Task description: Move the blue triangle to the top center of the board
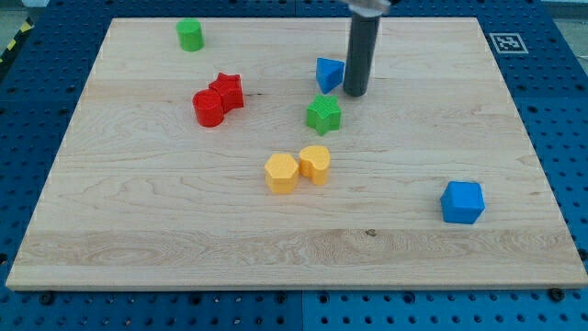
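- The rod comes down from the view's top, and my tip [356,93] rests on the board [138,230] in its upper half, a little right of centre.
- The blue triangle [329,73] sits just to the left of my tip (touching or a hair apart, I cannot tell which).
- There are no fingers on this arm, only the bare rod, so nothing is held.
- A green star [323,113] lies just below the blue triangle, slightly to the view's left of my tip.
- Two red blocks sit together left of centre: a red star [227,90] and a red cylinder [209,108] pressed against its lower left.
- Two yellow blocks stand side by side near the board's middle: a yellow hexagon [281,173] and a yellow block [315,164] to its right (shape unclear).
- A green cylinder [190,35] stands near the top edge, toward the view's left.
- A blue cube [461,202] sits alone toward the lower right, well apart from the rest.
- The board lies on a blue pegboard bench [560,55].
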